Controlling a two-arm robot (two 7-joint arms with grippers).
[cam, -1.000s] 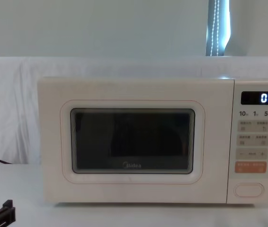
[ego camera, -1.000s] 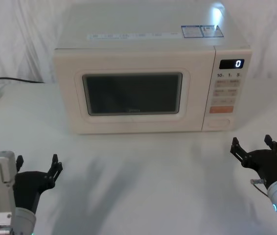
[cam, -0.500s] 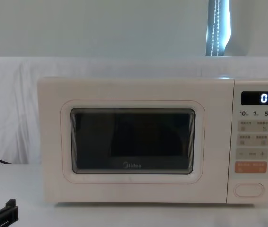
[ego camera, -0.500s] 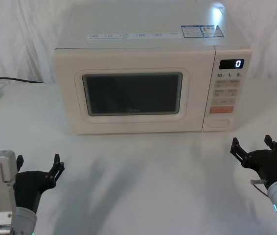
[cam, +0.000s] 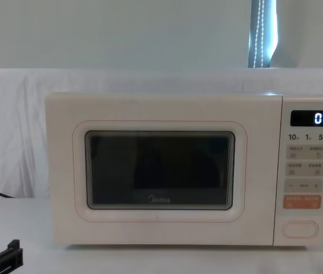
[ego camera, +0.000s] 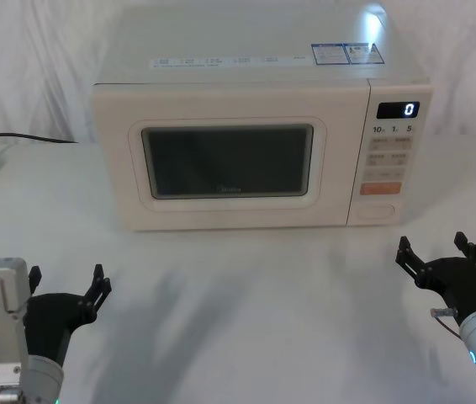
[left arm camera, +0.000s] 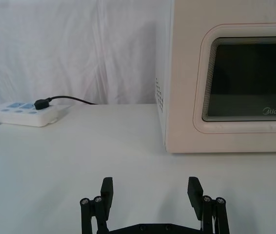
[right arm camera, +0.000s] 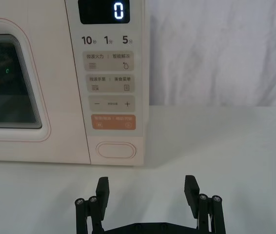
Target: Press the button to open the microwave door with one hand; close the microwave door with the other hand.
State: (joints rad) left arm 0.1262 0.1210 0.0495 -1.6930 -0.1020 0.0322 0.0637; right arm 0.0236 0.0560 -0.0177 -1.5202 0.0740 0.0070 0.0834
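A cream microwave door with a dark glass window sits flush and closed on the white table. The wide cream pill-shaped button lies at the bottom of the control panel, under the orange rectangular key. The black right gripper hovers low, near and before the button, off to its right, fingers spread, apart from it. The black left gripper waits released, near the door's left edge.
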